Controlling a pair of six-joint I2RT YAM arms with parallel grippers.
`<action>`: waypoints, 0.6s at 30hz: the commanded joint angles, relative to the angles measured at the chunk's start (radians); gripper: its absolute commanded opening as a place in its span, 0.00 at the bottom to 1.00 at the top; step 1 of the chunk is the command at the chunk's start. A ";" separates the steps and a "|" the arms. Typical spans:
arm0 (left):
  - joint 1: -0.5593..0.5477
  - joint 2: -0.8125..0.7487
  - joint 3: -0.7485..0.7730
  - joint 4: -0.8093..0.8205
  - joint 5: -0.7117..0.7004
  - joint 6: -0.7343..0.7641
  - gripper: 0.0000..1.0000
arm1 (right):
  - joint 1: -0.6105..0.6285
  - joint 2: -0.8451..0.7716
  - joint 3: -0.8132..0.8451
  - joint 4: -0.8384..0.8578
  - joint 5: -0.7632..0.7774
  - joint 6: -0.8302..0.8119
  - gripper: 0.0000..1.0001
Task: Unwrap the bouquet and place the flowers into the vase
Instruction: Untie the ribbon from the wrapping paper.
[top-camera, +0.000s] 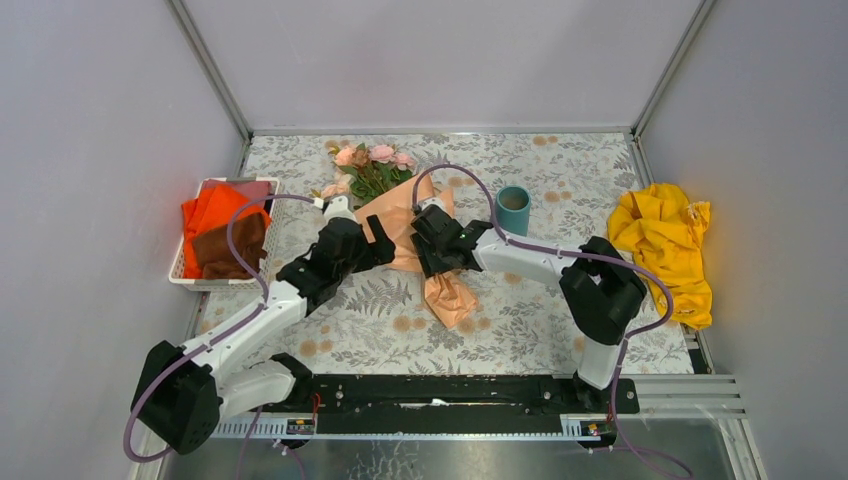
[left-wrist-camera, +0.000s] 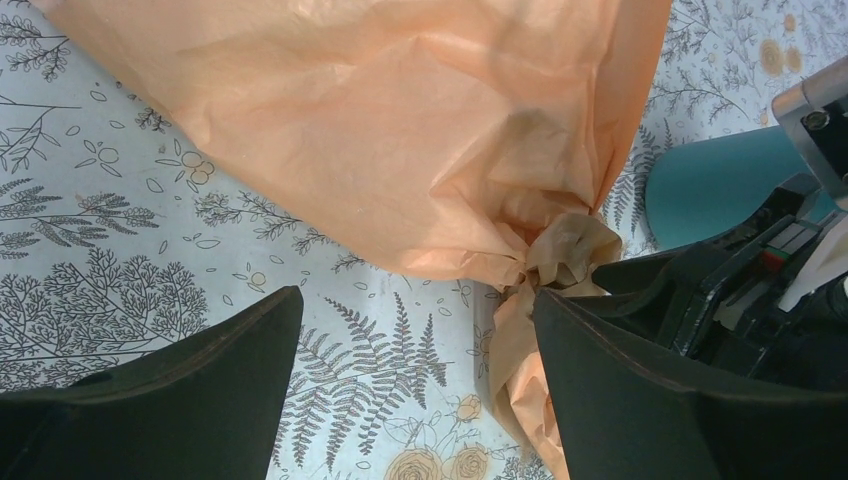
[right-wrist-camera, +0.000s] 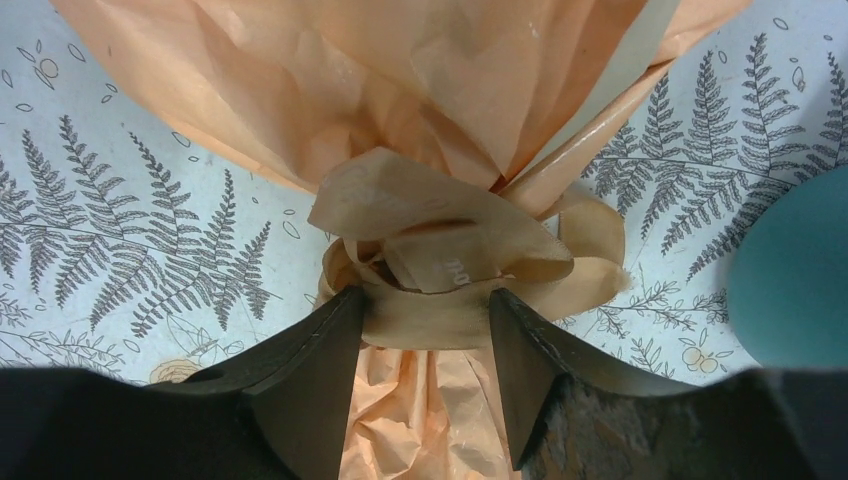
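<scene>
Vase (top-camera: 513, 211) right of bouquet (top-camera: 398, 228)

Overhead camera looks down from above the near edge across the whole bench (top-camera: 520, 330). Both wrist cameras sit close and low, facing far along the bouquet (left-wrist-camera: 400, 130); they share its ribbon (right-wrist-camera: 450, 270) tie and the vase (left-wrist-camera: 720, 185).

light: bright, even — overhead | shadows: soft, faint | focus: sharp overhead, wrist views softer close-up

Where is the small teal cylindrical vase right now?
Top view: the teal vase stands right of centre, between the peach paper-wrapped bouquet and the yellow cloth.
</scene>
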 joint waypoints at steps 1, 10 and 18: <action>-0.014 0.011 -0.015 0.055 -0.039 -0.012 0.92 | 0.006 -0.068 -0.014 0.026 -0.001 0.018 0.54; -0.031 0.033 -0.023 0.068 -0.044 -0.018 0.91 | 0.007 -0.093 -0.008 0.020 0.008 0.018 0.27; -0.042 0.046 -0.025 0.073 -0.050 -0.023 0.91 | 0.006 -0.155 0.044 0.010 0.024 -0.011 0.19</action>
